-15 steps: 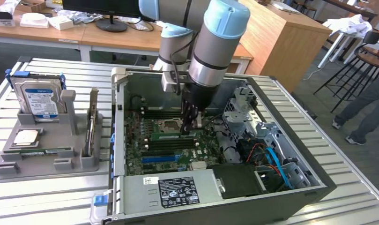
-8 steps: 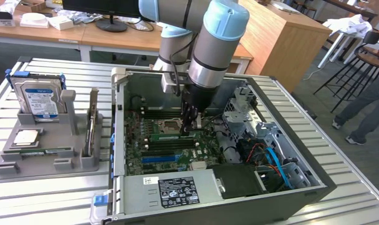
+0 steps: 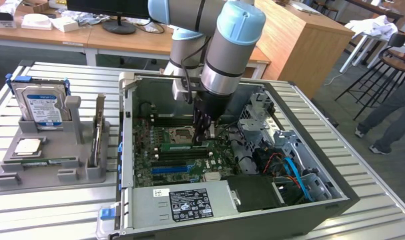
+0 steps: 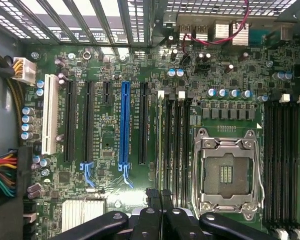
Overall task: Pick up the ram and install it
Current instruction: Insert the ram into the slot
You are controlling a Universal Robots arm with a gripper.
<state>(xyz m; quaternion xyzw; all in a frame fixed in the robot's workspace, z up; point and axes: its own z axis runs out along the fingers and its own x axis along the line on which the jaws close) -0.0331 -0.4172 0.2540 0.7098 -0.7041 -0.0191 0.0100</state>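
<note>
Slatted table [image 3: 55, 210], one case [image 3: 155, 90] — one tool [image 4: 159, 196], closed, one ram [image 4: 160, 135]

Bright, even overhead light fills the exterior view: the slatted metal table [image 3: 48, 220] gleams pale, while the inside of the open computer case [image 3: 322, 205] sits in shade under the arm [image 3: 232, 45]. In the wrist view the motherboard [image 4: 110, 140] is evenly lit; the vent grille [image 4: 65, 20] blows out white.

Motherboard [image 3: 178, 162], part under the gripper [image 3: 206, 140] hidden by the arm [image 3: 229, 45]; power-supply label [image 3: 190, 204] near it, print unreadably small; person [image 3: 389, 115] well apart, cut off by the edge.
</note>
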